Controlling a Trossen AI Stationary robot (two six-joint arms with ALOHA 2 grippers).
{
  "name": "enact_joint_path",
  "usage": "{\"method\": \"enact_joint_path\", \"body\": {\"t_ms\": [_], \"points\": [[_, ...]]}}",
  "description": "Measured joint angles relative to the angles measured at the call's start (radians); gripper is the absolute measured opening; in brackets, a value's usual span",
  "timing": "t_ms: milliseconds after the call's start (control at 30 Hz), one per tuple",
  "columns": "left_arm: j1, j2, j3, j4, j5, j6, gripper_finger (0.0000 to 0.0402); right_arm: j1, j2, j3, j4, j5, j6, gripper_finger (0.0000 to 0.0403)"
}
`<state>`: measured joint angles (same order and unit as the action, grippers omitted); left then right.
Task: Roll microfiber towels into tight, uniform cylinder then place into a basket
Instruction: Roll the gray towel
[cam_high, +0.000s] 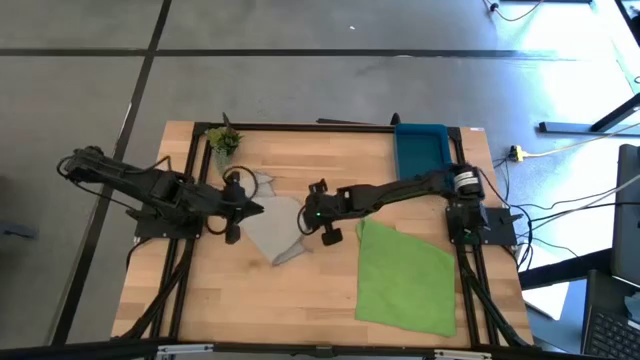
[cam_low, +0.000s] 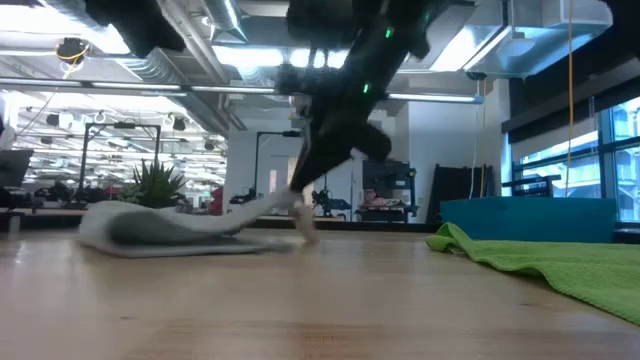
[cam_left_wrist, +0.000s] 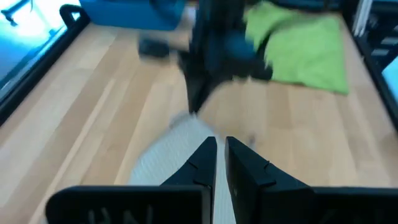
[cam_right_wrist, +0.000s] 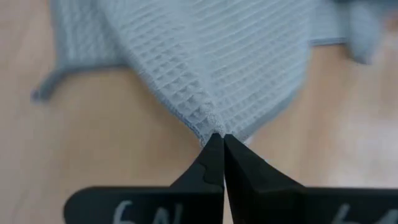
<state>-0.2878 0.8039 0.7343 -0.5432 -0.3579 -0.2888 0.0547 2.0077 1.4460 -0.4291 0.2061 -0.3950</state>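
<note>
Pinched at one corner by right pincer (cam_right_wrist: 217, 138): grey towel (cam_high: 272, 228), mid-bench. Left pincer (cam_left_wrist: 220, 146) nearly closed high above it, holding nothing. Thin bite; may slip when pulled. Green towel (cam_high: 410, 280) right, basket (cam_high: 421, 147) far-right corner.

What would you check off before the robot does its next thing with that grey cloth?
1. Right gripper has hold of the grey towel: ok, its fingers are shut on a pinched fold of the edge.
2. Left gripper also has the towel: not ok; its fingers are nearly closed well above the cloth, holding nothing.
3. Towel rolled into a cylinder: not ok, it lies loose and rumpled.
4. Green towel out of the way: ok, spread flat, apart from the grey one.
5. Basket ready: ok, at the table's far edge; nothing shows in it.
</note>
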Motion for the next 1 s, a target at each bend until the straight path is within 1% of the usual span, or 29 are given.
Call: {"method": "enact_joint_path", "body": {"t_ms": [133, 300, 367, 433, 500, 567, 733, 867, 1000], "points": [[0.0, 0.069, 0.0, 0.021, -0.001, 0.001, 0.0025, 0.002, -0.072, 0.002, -0.071, 0.058, -0.001, 0.0001], [-0.001, 0.153, 0.0, 0.038, -0.003, -0.02, 0.0025, 0.004, -0.137, 0.002, -0.091, 0.063, -0.005, 0.0001], [-0.002, 0.194, 0.0, 0.039, -0.023, -0.034, 0.0025, 0.009, -0.148, 0.002, -0.1, 0.065, -0.01, 0.0001], [-0.003, 0.239, 0.0, 0.056, -0.034, -0.056, 0.0025, 0.019, -0.156, 0.002, -0.108, 0.061, -0.012, 0.0001], [-0.003, 0.287, 0.0, 0.111, -0.034, -0.064, 0.0025, 0.031, -0.157, 0.002, -0.104, 0.052, -0.024, 0.0], [-0.004, 0.327, 0.0, 0.177, -0.028, -0.031, 0.0025, 0.045, -0.156, 0.002, -0.109, 0.031, -0.044, 0.0], [-0.008, 0.39, 0.0, 0.318, -0.015, 0.074, 0.0025, 0.069, -0.152, 0.002, -0.102, 0.034, -0.053, 0.0], [-0.009, 0.416, 0.0, 0.324, -0.008, 0.086, 0.0025, 0.069, -0.152, 0.002, -0.098, 0.035, -0.052, 0.0], [-0.004, 0.429, 0.0, 0.337, -0.026, 0.083, 0.0025, 0.069, -0.152, 0.002, -0.092, 0.037, -0.052, 0.0]]}}
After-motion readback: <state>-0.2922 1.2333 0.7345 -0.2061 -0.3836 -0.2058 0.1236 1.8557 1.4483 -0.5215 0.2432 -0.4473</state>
